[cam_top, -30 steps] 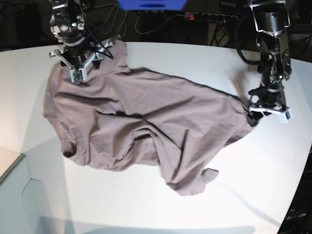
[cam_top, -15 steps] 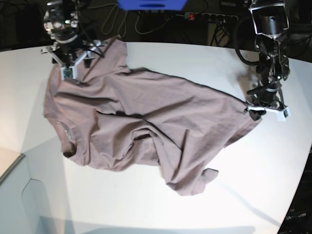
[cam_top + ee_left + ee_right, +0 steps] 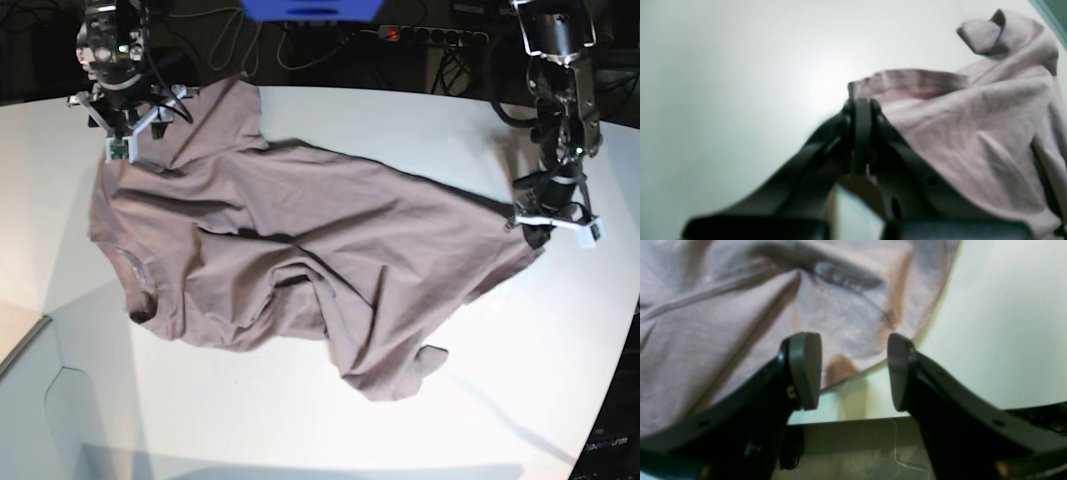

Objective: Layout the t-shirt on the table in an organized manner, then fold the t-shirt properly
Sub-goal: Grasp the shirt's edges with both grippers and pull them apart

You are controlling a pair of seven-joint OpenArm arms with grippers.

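White and curved at its edge, the worktop [image 3: 300, 440] carries a dusty mauve t-shirt [image 3: 290, 250] spread crumpled across its middle, the ribbed neck toward the base view's left and a twisted corner of cloth curling up near the front. On that view's right the left gripper [image 3: 545, 222] sits at the shirt's far right edge; its wrist camera shows the jaws pressed together on a fold of the fabric hem. On the view's left the right gripper [image 3: 120, 120] hovers above the shirt's upper corner near the worktop's back edge, its jaws spread wide with nothing between them, cloth and bare surface visible through the gap. Dark cables [image 3: 300, 50] trail behind the worktop
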